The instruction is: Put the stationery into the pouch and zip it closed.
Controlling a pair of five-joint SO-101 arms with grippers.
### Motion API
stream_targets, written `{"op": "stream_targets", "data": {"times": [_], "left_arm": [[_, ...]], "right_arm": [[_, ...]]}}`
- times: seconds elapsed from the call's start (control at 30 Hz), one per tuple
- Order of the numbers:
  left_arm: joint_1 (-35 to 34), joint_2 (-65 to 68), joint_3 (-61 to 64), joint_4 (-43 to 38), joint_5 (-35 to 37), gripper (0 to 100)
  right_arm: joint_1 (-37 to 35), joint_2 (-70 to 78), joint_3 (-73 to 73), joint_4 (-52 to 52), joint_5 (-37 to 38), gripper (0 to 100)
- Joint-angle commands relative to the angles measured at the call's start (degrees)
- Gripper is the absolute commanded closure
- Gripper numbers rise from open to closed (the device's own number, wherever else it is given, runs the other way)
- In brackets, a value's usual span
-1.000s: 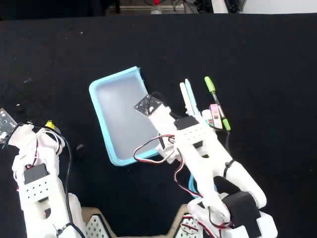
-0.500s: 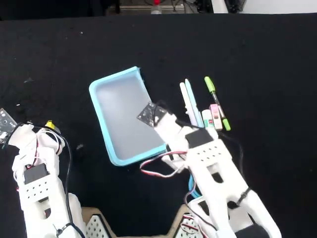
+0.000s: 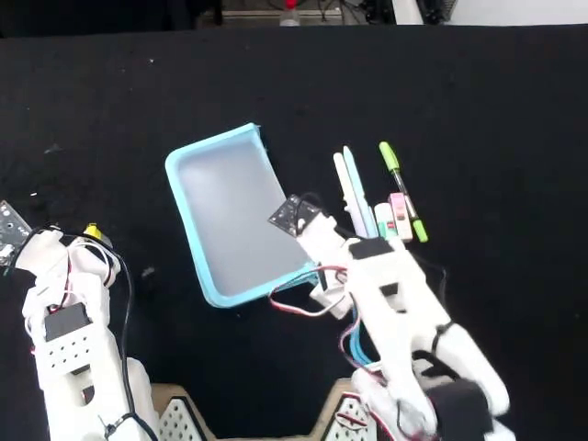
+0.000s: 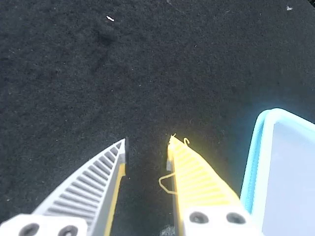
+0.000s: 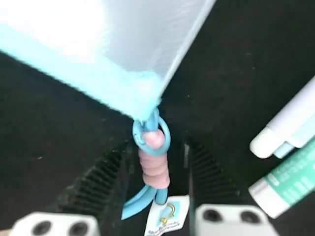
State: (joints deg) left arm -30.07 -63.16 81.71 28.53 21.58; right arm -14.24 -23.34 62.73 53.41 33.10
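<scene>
Translucent grey rectangular pouch with light-blue trim (image 3: pixel 230 216) lies flat on the black cloth surface (image 3: pixel 478 110), tilted, near the centre.

Stationery lies outside the pouch, just beside its right long edge: a white pen (image 3: pixel 342 179), a light-blue pen (image 3: pixel 355 184), a green highlighter (image 3: pixel 397 179) and a small pink item (image 3: pixel 400 213), packed close together and roughly parallel.

Right arm (image 3: pixel 386 285) extends over the pouch's near right corner. In the right wrist view, the right gripper (image 5: pixel 157 142) has its jaws narrowly apart, one on each side of the pink beaded zipper pull on a blue ring (image 5: pixel 152 164) that hangs from the pouch corner. Contact with the pull cannot be confirmed.

Left arm (image 3: pixel 64 312) sits at the near left of the surface, well apart from the pouch. Left gripper (image 4: pixel 147 142) has its jaws moderately apart and holds nothing, over bare cloth, with the pouch's blue edge off to one side.
</scene>
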Motion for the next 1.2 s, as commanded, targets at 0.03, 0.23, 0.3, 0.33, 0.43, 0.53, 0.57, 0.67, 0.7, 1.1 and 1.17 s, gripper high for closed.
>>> {"op": "stream_targets", "data": {"times": [0.03, 0.23, 0.3, 0.33, 0.43, 0.53, 0.57, 0.67, 0.7, 1.1, 1.17], "left_arm": [[0.4, -0.6, -3.6, -1.1, 0.3, 86], [0.4, -0.6, -3.6, -1.1, 0.3, 86], [0.5, -0.6, -3.6, -1.1, 0.3, 86], [0.7, -0.6, -3.6, -1.1, 0.3, 86], [1.1, -0.6, -3.7, -1.1, -1.2, 86], [2.8, -0.6, -3.7, -1.1, -3.8, 86], [3.7, -0.6, -3.7, -1.1, -4.5, 86], [7.4, -0.6, -3.7, -1.1, -7.2, 86], [8.9, -0.6, -3.9, -1.1, -7.9, 86], [20.8, -0.6, -3.9, -0.7, -10.5, 86], [22.1, -0.6, -2.9, -1.1, -12.5, 86]], "right_arm": [[2.1, 6.4, -0.7, -4.9, 0.9, 84.9], [1.9, 1.1, -1.0, -4.0, 0.6, 99.2], [1.9, -3.0, -3.2, 0.9, 0.6, 98.6], [1.9, -5.6, -5.4, 4.4, 0.6, 98.9], [1.8, -14.3, -13.8, 13.1, 0.6, 98.8], [-0.4, -21.9, -21.8, 15.0, 0.6, 98.8], [-2.0, -24.0, -23.4, 15.1, 0.6, 98.8], [-9.4, -27.1, -24.7, 15.3, 0.6, 98.8], [-12.0, -27.5, -24.7, 15.4, 0.6, 98.8], [-20.0, -28.0, -25.5, 3.2, -3.7, 98.8], [-20.0, -28.0, -25.6, -1.3, -9.5, 98.8]]}}
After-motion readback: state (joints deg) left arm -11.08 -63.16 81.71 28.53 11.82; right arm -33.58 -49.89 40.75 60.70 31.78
